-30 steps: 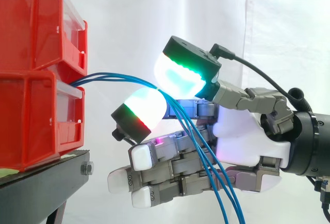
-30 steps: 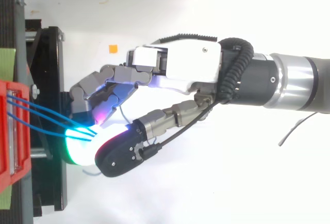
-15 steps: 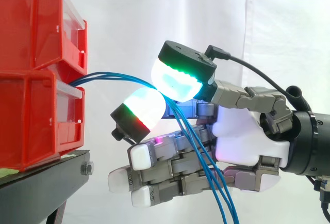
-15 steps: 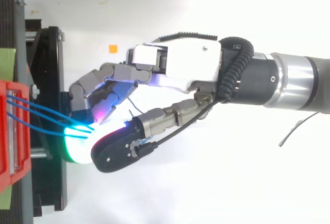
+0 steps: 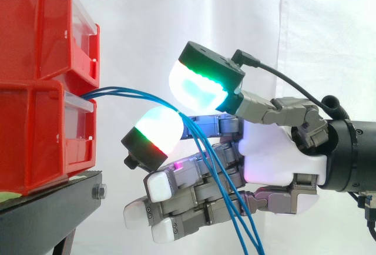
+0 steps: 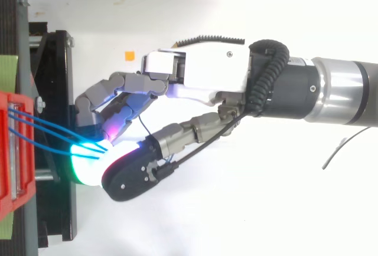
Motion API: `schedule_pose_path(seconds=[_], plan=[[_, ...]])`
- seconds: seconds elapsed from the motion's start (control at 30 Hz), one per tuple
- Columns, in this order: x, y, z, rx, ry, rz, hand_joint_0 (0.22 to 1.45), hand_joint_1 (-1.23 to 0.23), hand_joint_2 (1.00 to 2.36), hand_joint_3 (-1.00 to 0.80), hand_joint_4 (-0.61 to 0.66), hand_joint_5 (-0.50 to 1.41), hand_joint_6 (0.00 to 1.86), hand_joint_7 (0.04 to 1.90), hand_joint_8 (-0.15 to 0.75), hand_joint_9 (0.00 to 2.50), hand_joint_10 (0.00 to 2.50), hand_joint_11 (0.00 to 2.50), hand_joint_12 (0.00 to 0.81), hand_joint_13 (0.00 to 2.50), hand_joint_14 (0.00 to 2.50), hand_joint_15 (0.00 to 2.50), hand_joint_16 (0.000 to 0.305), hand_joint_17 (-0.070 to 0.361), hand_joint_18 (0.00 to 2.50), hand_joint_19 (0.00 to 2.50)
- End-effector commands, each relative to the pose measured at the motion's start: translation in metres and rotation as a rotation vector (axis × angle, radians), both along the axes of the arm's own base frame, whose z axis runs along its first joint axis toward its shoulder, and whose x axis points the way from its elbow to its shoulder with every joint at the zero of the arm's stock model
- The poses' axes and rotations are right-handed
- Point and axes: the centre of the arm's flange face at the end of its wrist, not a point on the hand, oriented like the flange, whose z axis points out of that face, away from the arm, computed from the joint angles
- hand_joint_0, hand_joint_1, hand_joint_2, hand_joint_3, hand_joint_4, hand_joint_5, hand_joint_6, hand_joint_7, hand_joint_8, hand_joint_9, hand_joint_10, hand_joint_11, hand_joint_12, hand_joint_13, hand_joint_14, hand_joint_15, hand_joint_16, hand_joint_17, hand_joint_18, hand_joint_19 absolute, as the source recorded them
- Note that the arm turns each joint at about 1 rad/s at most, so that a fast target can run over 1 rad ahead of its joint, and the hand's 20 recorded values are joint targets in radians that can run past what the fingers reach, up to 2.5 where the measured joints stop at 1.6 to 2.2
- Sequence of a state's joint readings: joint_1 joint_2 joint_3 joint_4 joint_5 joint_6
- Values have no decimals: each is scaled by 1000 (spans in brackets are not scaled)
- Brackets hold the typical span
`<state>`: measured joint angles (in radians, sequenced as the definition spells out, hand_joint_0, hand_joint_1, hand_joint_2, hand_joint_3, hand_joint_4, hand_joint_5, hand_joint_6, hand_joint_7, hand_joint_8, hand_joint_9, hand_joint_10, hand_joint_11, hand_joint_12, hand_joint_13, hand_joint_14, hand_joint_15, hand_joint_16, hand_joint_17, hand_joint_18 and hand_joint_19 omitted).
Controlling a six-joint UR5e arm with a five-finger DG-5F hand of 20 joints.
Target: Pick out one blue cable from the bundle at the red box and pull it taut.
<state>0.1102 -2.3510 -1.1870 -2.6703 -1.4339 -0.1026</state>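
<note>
Side view: two red bins (image 5: 41, 84) are stacked at the left on a black stand (image 5: 53, 208), before a white curtain (image 5: 323, 32). The blue cables (image 5: 126, 92) come out of the gap between the upper and lower bin, arc to the right, and run into the spot where two glowing pads (image 5: 197, 87) meet. One pad is above, green and cyan, and the other is below it, white with a red and green rim. From there the cables fall slack across the palm and leave at the bottom edge. The hand (image 5: 273, 161) comes in from the right with its fingers pointing at the bins. The two pads pinch the bundle, and the other fingers lie half curled beneath, holding nothing

Top view: the red bins (image 6: 7, 150) sit at the left edge, on the black stand (image 6: 56, 91). Three strands of the blue cables (image 6: 47, 129) cross from the bins to the right and end in the cyan glow between the closed pads, just beside the stand. The hand (image 6: 201, 73) lies in the middle, with the arm (image 6: 342, 91) reaching in from the right. A small orange mark (image 6: 129, 56) lies on the white surface above the hand
</note>
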Motion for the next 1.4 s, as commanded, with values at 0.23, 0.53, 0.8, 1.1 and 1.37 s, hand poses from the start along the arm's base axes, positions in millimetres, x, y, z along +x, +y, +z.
schedule_pose_path(seconds=[0.23, 0.53, 0.8, 1.1, 1.37], plan=[[-3, -3, 1, -7, 50, -3, 592, -493, 1023, -271, 153, -166, 762, 1154, 298, 867, 20, 528, 328, 621, 11, 265, 50, 112, 426, 485], [-2, -6, 4, -10, 46, -6, 585, -612, 1029, -195, 156, -191, 810, 1101, 288, 831, 21, 542, 328, 617, 11, 272, 50, 113, 431, 484], [-1, -7, 4, -10, 44, -7, 601, -669, 1026, -225, 151, -204, 829, 1057, 283, 801, 21, 552, 321, 615, 11, 264, 50, 113, 438, 458], [-1, -8, 9, -24, 40, -11, 622, -737, 1022, -289, 138, -211, 843, 1038, 278, 786, 21, 579, 318, 612, 10, 246, 49, 111, 463, 439], [-3, -8, 20, -62, 32, -14, 646, -782, 1015, -366, 148, -215, 859, 1010, 276, 783, 20, 596, 314, 622, 11, 251, 49, 111, 489, 434]])
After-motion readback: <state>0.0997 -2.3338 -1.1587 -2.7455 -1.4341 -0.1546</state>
